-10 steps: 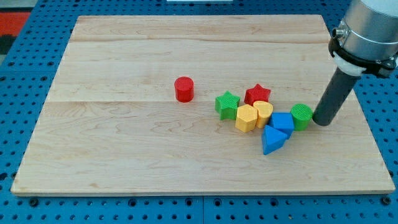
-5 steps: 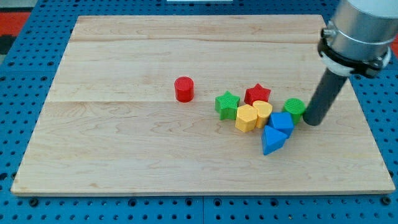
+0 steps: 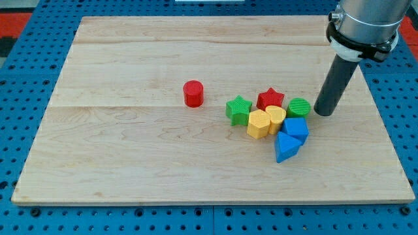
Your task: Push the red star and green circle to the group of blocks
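Camera view: my tip beside green circle.

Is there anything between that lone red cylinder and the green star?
No. In the camera view, only bare wood lies between the red cylinder and the green star; the other blocks cluster to the star's right.
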Controlling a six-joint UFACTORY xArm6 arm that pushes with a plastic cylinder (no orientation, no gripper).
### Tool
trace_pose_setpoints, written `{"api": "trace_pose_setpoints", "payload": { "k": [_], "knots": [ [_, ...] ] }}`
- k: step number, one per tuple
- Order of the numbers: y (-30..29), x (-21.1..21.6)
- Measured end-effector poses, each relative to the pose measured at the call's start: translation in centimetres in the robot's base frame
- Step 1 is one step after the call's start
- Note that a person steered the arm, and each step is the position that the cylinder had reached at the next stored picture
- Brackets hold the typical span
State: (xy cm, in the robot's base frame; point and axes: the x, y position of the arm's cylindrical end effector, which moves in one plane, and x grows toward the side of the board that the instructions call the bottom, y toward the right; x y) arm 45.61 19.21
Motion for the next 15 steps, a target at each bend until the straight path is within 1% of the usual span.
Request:
{"api": "trace_pose_setpoints", "payload": {
  "k": [1,2,3,4,5,6,7,9,11,14,15],
  "knots": [
    [-0.2,-0.8],
    [-1.9,-1.0],
    [-3.7,0.5],
    [-3.9,0.4],
    [-3.0,-1.8],
    [-3.9,-4.4],
    [-6.3,-5.2],
    [-9.7,-3.4],
    [-9.9,-3.1],
    [-9.9,-3.9],
    [-11.1,-4.6]
  ]
}}
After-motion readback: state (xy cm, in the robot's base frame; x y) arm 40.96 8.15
